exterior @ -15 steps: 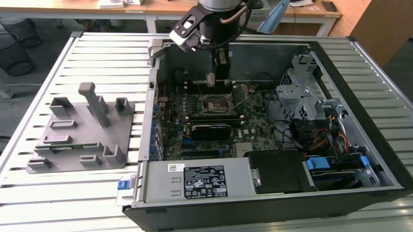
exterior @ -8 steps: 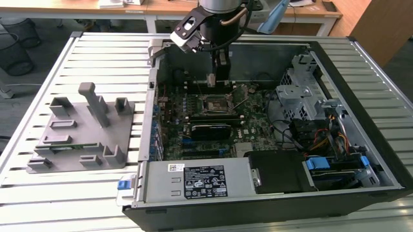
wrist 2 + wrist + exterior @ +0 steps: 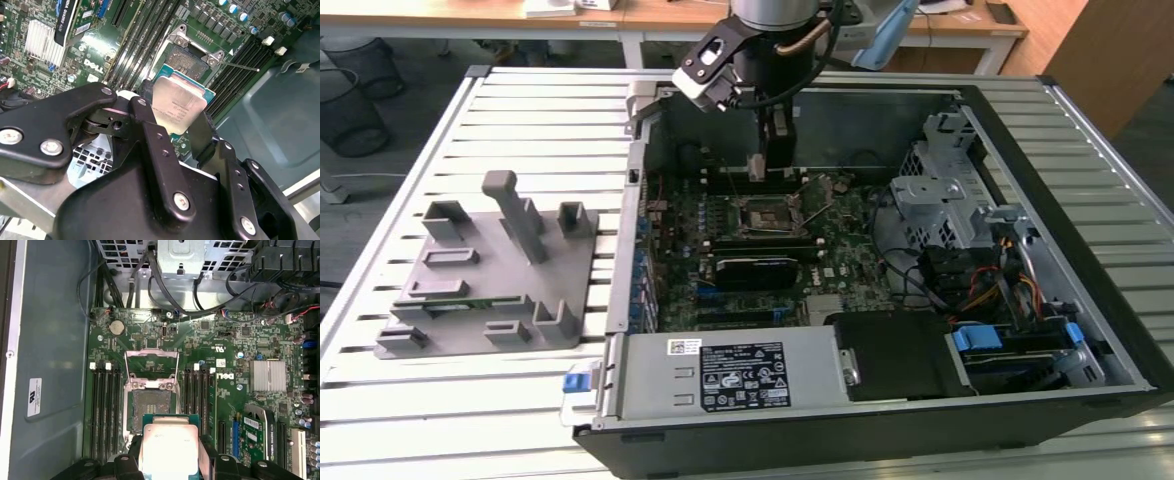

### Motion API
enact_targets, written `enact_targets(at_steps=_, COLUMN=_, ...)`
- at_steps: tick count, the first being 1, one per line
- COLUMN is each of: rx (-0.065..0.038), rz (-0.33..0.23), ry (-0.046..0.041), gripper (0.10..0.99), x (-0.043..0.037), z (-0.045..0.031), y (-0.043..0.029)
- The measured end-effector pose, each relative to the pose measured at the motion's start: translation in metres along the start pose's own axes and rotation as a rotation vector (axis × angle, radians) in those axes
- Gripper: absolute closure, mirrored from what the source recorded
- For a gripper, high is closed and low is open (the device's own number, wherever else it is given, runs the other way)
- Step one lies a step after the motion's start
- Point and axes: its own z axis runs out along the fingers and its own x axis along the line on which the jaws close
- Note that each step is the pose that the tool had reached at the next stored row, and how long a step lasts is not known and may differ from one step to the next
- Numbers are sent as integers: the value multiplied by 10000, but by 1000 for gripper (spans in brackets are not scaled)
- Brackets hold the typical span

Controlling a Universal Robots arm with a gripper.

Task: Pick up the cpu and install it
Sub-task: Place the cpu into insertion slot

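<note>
I see the big grey desk [image 3: 494, 400] with its long metal slats. On it lies an open computer case [image 3: 881, 445], which takes up most of the exterior view's right. Beside the case, on the exterior view's left, sits a grey plastic block [image 3: 487, 270] with posts and little pockets.

My arm [image 3: 774, 20] comes down from the far side and reaches into the case. Inside the case is the green board [image 3: 847, 225], flat on the bottom. In the first wrist view I see rows of long black slots [image 3: 105, 410] on both sides of the socket [image 3: 150, 405]. The socket is open, its metal frame is flipped up, and nothing sits in it.

The claw [image 3: 175, 117] hangs over the board, close to the socket. Its two black fingers [image 3: 150, 130] are closed partway and squeeze the cpu [image 3: 177, 105] from two sides. The cpu is up in the air between them, not yet in the socket. In both wrist views its shiny silver top faces the camera, with a thin green edge around it.
</note>
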Motion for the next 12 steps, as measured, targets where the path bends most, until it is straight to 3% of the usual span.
enact_targets(at_steps=12, rx=1, rz=0, ry=-1, gripper=561, x=16, z=60, y=-3)
